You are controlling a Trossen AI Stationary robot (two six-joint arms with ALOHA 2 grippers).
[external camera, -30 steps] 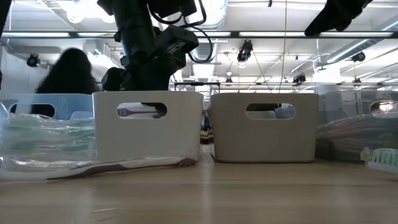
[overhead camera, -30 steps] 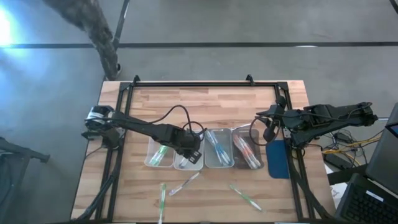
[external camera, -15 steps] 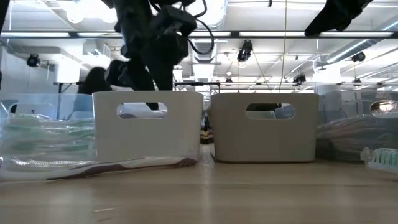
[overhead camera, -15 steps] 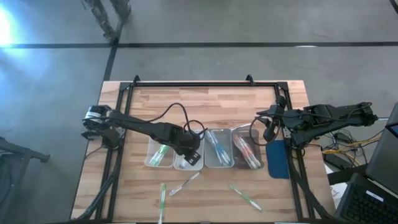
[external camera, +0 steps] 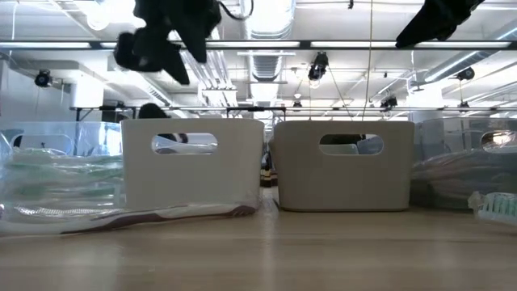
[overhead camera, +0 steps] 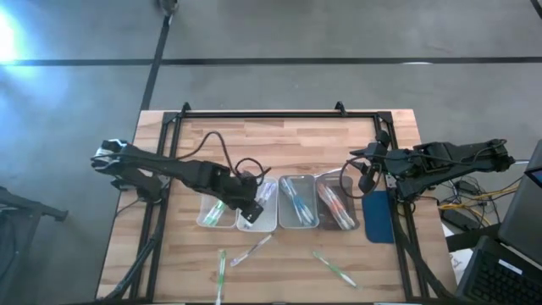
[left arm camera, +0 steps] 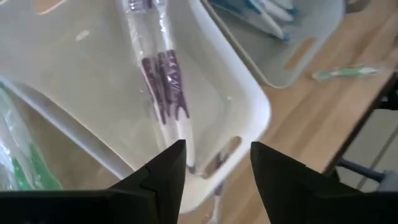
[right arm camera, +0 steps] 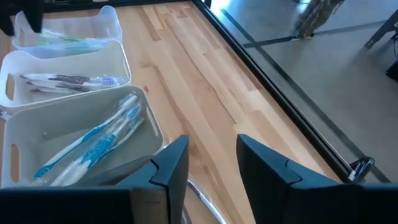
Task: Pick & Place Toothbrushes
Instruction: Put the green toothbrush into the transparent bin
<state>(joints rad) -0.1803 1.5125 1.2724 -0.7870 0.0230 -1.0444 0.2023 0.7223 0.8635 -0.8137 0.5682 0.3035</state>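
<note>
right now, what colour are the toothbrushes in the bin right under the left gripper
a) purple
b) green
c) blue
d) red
a: in the left wrist view the left gripper hangs open over a white bin holding wrapped toothbrushes with purple handles; the blue ones lie in the next bin.

We see the left hand (left arm camera: 214,174) reached out mid-counter, pointing down, fingers (left arm camera: 163,177) spread apart with nothing between. Right hand (right arm camera: 211,165) waits raised at the right edge, fingers parted, also holding nothing.
</note>
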